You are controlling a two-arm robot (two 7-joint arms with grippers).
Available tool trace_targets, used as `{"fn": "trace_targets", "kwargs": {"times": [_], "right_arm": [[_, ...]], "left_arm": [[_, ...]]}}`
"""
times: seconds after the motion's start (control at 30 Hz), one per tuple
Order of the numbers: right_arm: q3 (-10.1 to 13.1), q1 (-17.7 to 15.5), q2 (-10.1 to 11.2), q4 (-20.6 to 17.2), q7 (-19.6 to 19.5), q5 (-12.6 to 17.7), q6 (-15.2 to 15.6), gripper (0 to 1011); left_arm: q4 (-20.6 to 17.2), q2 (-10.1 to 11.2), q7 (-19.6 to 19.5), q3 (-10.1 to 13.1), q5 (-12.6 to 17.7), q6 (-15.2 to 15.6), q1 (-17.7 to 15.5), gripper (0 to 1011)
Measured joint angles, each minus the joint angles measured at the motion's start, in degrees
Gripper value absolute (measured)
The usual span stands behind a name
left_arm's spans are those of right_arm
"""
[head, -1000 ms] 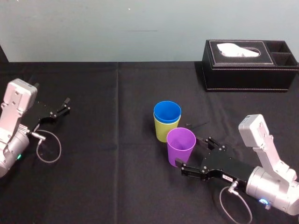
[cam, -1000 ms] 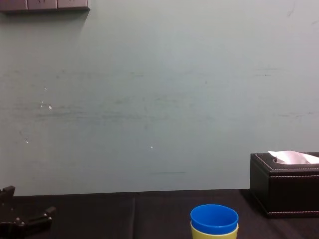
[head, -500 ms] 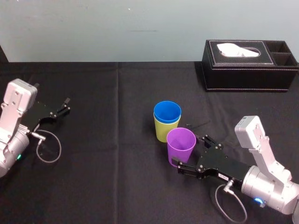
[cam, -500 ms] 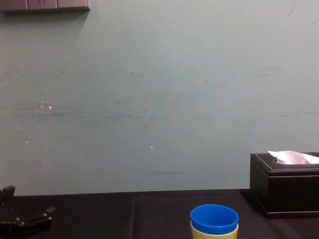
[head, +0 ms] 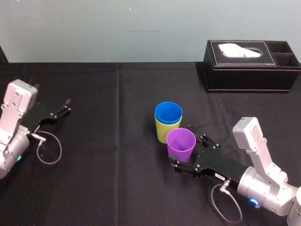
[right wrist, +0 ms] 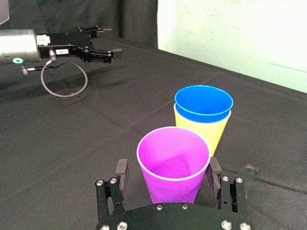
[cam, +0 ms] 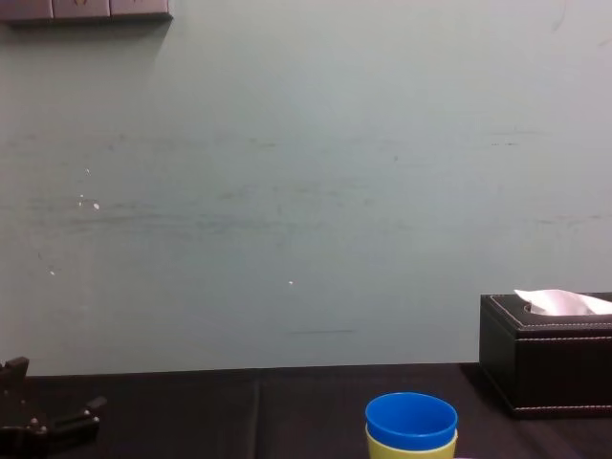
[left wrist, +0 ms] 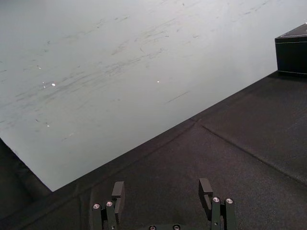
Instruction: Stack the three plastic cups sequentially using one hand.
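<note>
The blue cup (head: 168, 113) sits nested in the yellow-green cup (head: 163, 131) near the table's middle; both also appear in the right wrist view as blue cup (right wrist: 204, 103) and yellow-green cup (right wrist: 211, 132). Just in front of them stands the purple cup (head: 181, 143), upright and on its own. My right gripper (head: 189, 151) lies low on the table, open, with one finger on each side of the purple cup (right wrist: 172, 165); a gap remains at one finger (right wrist: 122, 168). My left gripper (head: 63, 107) rests open and empty at the far left.
A black tissue box (head: 251, 66) stands at the back right of the black cloth table (head: 117, 179). A cable loop (head: 49, 148) lies by the left arm. In the chest view the blue cup (cam: 411, 421) shows low, with the tissue box (cam: 550, 354) to its right.
My right gripper has slid forward and to the left, so its fingers now reach further along both sides of the purple cup. The left arm has not moved.
</note>
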Motion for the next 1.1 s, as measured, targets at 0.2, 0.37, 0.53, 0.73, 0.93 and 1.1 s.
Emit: {"fn": "trace_targets", "kwargs": {"times": [0.2, 0.37, 0.53, 0.73, 0.93, 1.1], "right_arm": [[0.41, -0.05, -0.67, 0.39, -0.51, -0.43, -0.44, 1003], [0.63, -0.18, -1.25, 0.59, -1.00, -1.07, -0.98, 1003], [0.73, -0.21, -1.79, 0.95, -1.02, -1.49, -1.90, 1003], [0.84, -0.16, -2.24, 1.33, -0.83, -1.76, -2.37, 1003], [0.84, -0.10, -2.28, 1.40, -0.74, -1.81, -2.37, 1003], [0.85, -0.11, -2.26, 1.37, -0.71, -1.80, -2.37, 1003]], "left_arm": [[0.00, 0.00, 0.00, 0.00, 0.00, 0.00, 0.00, 1011], [0.00, 0.00, 0.00, 0.00, 0.00, 0.00, 0.00, 1011], [0.00, 0.00, -0.01, 0.00, 0.00, 0.00, -0.01, 1011], [0.00, 0.00, 0.00, 0.00, 0.00, 0.00, 0.00, 1012], [0.00, 0.00, 0.00, 0.00, 0.00, 0.00, 0.00, 1011], [0.00, 0.00, 0.00, 0.00, 0.00, 0.00, 0.00, 1011]]}}
